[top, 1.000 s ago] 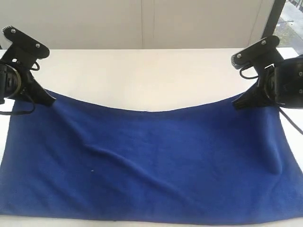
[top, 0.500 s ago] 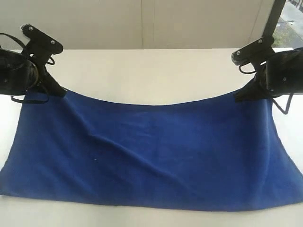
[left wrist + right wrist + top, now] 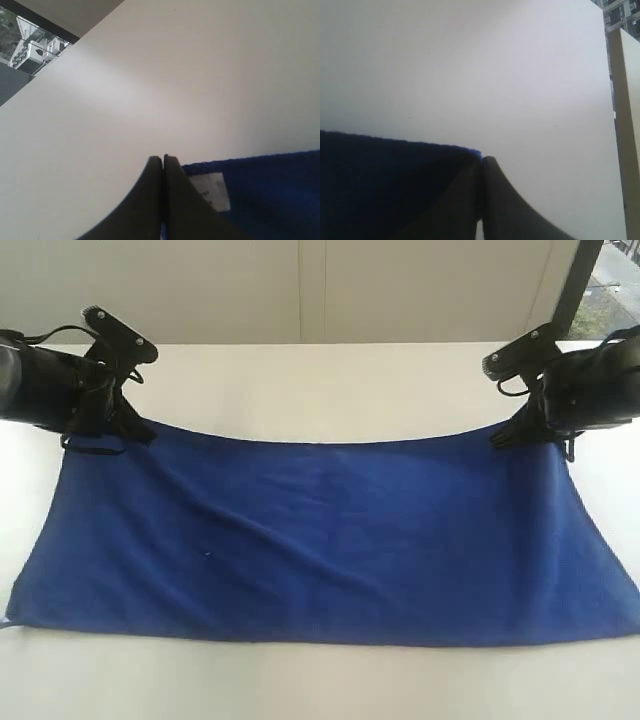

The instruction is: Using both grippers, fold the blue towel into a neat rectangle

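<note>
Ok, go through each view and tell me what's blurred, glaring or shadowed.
Exterior view: even light, creases in the blue towel visible. Left wrist view: left gripper a dark, soft silhouette, white tag slightly blurred. Right wrist view: right gripper blurred, towel shadowed almost black.

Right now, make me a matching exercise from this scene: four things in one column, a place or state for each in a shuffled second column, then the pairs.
Column one:
1. left claw
2. right claw
3. blue towel
4. white tag

Column two:
A. spread wide between both claws
B. shut on the far corner, exterior view's right
C. at the cloth's edge, next to black fingers
D. shut on the far corner, exterior view's left

Pairs: 1-D, 2-B, 3-A, 4-C
</note>
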Controlling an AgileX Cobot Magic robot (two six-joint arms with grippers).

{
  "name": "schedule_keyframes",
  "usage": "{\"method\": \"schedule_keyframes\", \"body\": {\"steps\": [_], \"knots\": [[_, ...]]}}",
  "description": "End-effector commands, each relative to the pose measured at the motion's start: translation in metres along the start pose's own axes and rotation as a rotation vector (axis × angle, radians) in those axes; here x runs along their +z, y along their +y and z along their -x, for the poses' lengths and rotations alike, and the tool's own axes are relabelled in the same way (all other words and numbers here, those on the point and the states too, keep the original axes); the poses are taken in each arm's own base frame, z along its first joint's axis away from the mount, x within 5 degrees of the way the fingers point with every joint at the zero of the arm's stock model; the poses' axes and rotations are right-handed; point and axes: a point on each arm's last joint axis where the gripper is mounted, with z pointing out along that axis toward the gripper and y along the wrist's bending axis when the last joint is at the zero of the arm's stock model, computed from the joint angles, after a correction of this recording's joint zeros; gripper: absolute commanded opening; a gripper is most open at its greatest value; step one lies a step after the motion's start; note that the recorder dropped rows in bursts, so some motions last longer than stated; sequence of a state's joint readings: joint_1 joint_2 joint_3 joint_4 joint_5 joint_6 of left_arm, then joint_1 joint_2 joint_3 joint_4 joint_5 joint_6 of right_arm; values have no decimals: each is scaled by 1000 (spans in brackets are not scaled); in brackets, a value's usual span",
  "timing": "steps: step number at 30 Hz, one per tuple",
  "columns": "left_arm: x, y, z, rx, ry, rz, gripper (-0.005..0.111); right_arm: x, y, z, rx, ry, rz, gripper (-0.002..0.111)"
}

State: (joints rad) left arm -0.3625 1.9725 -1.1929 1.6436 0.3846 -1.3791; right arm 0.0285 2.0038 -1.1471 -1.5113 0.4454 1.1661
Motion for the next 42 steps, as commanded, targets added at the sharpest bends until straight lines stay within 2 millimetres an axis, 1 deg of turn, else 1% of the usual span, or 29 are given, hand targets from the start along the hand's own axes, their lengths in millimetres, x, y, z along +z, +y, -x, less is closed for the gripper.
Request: {"method": "schedule_keyframes", "body": {"steps": [1,8,10,12,15,17,18,20,22,24,26,29,30,32,34,35,36,37,38,42], "knots": [[8,10,-4,-27,12,10,0,7,-2,3,1,-7,-8,0],[10,9,-4,-30,0,-21,0,10,1,1,-4,3,-3,1],[10,9,-4,-30,0,-21,2,10,1,1,-4,3,-3,5],[10,9,-4,-30,0,-21,10,10,1,1,-4,3,-3,13],[10,9,-4,-30,0,-21,30,10,1,1,-4,5,-7,28],[10,9,-4,-30,1,-18,41,10,-1,0,-4,13,-26,37],[10,10,-4,-30,5,-7,47,10,-3,-1,-3,21,-50,39],[10,14,-6,-30,18,30,53,10,-8,-1,-4,34,-95,41],[8,21,-7,-33,36,97,56,8,-17,-1,1,64,-185,41],[4,28,-6,-39,53,146,56,5,-24,0,14,77,-240,41],[-2,35,-4,-44,59,166,56,2,-27,1,23,77,-259,41],[-13,41,1,-73,49,142,53,-8,-30,7,78,57,-218,40],[-16,42,3,-91,44,116,50,-11,-30,9,95,51,-187,37],[-23,43,7,-137,39,60,40,-17,-29,12,128,51,-122,25],[-28,41,8,-168,42,-1,25,-23,-26,15,140,49,-54,9],[-29,40,8,-173,50,-22,19,-24,-26,16,134,47,-34,4],[-29,37,7,-177,60,-46,9,-26,-24,16,152,53,-7,0],[-28,36,6,-180,70,-60,3,-26,-22,16,154,58,16,0],[-27,33,5,-178,77,-76,0,-26,-21,16,151,59,30,0],[-16,21,-3,-165,121,-105,0,-16,-9,11,149,73,83,0]]}}
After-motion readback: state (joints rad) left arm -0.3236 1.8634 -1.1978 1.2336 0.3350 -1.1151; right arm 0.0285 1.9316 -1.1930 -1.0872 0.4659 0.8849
